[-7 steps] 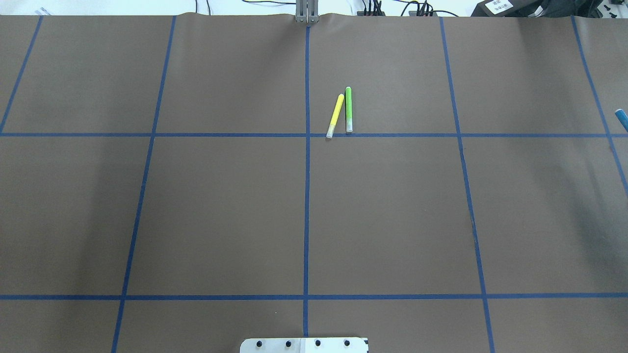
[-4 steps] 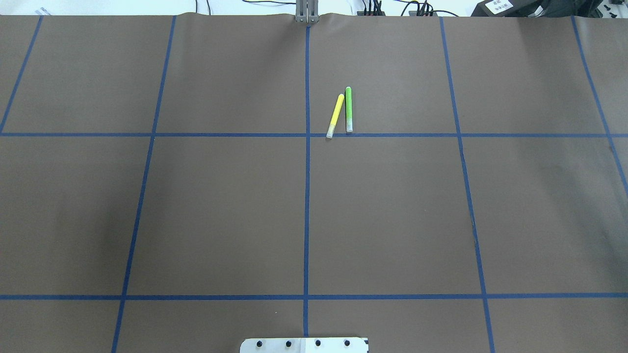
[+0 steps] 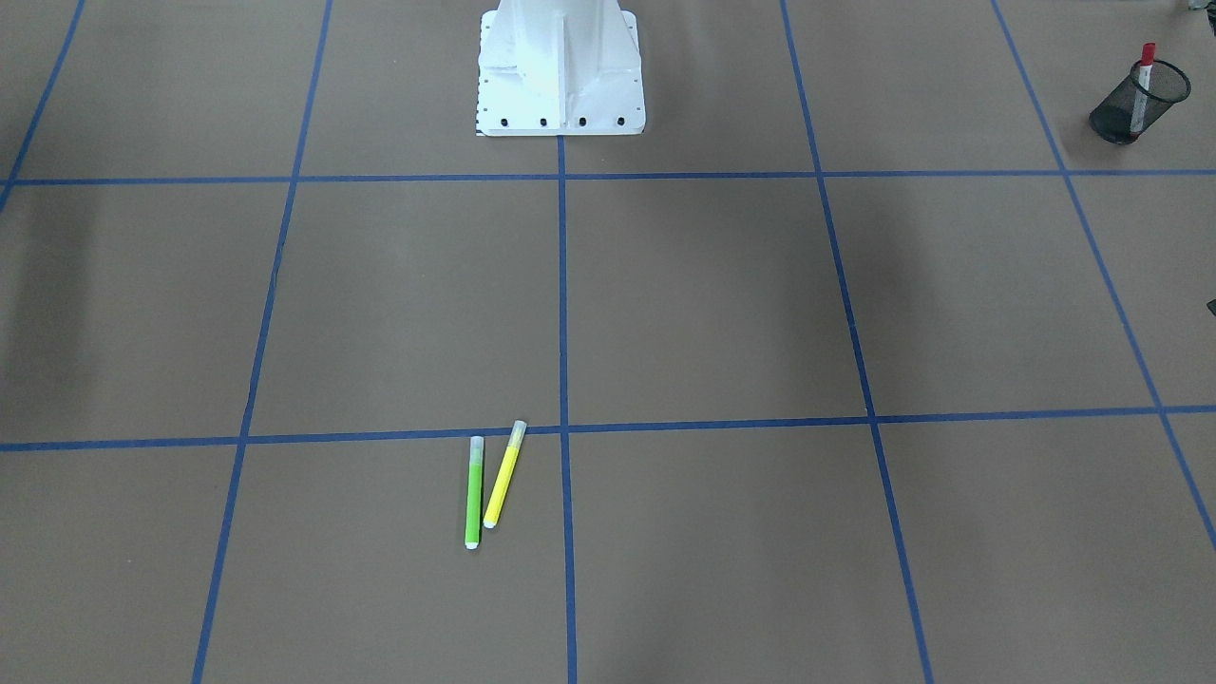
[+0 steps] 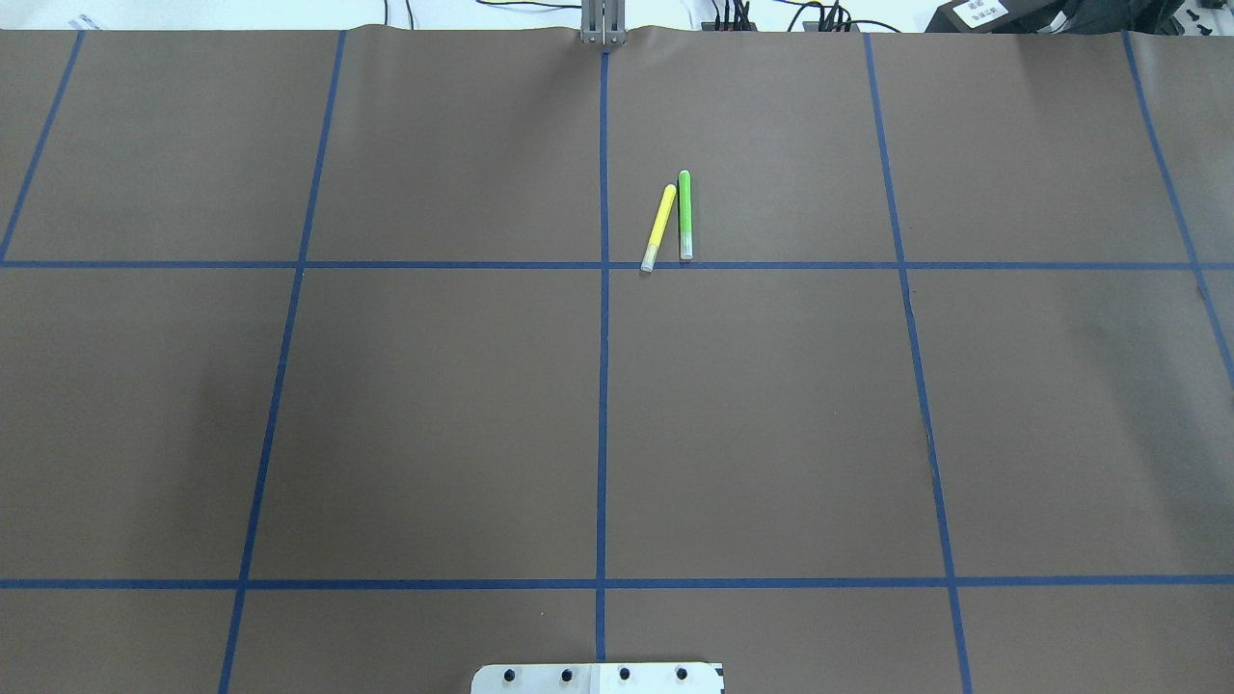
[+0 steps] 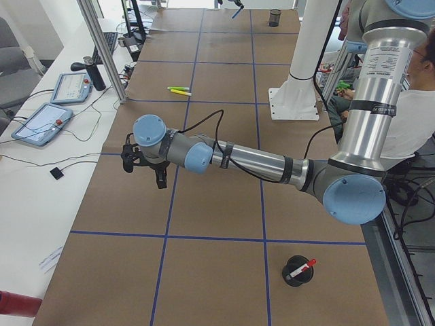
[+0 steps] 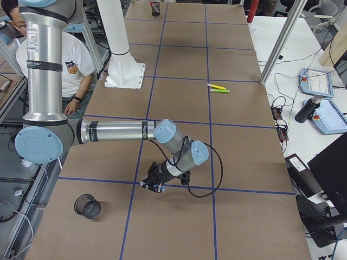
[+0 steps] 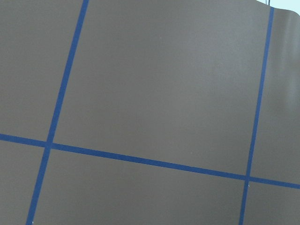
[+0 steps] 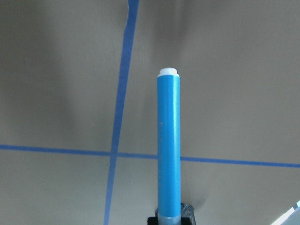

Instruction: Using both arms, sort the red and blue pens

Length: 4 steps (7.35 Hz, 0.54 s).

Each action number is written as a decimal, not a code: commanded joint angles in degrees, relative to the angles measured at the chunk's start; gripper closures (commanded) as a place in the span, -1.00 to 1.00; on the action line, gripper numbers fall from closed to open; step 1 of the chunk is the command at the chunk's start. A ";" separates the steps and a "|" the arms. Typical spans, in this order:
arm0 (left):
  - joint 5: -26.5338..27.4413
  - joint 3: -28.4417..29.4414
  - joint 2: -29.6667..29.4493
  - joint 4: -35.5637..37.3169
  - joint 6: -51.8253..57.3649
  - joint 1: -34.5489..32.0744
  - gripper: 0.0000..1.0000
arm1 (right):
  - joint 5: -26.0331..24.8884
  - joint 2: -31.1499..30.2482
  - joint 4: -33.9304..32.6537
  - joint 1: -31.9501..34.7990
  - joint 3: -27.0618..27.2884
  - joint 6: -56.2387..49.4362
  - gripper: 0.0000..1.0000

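Note:
The red pen (image 3: 1144, 84) stands in a black mesh cup (image 3: 1113, 122) near the table's corner on my left side; it also shows as the red pen (image 5: 304, 267) in the exterior left view. The blue pen (image 8: 168, 145) points away from the right wrist camera, its white end up, with my right gripper (image 8: 169, 219) shut on its lower end. That right gripper (image 6: 154, 182) hovers low over the table, near a second mesh cup (image 6: 88, 206). My left gripper (image 5: 144, 168) hangs above the table, open.
A yellow marker (image 4: 658, 227) and a green marker (image 4: 685, 215) lie side by side near the table's far middle. The white pedestal base (image 3: 560, 71) stands at the robot's edge. A seated person (image 6: 73, 65) is behind the robot.
The blue pen's tip showed at the overhead view's right edge a second ago and has since left that view. The yellow and green markers have not moved.

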 commanded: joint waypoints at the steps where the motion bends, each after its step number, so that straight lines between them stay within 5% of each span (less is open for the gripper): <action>1: 0.30 -0.19 -0.75 -0.06 -0.10 0.59 -1.00 | -2.02 -5.96 -3.62 0.50 0.03 -6.59 1.00; 4: 0.30 -0.54 -0.75 -0.24 0.16 1.29 -1.00 | -8.43 -14.41 -3.71 4.26 0.64 -13.89 1.00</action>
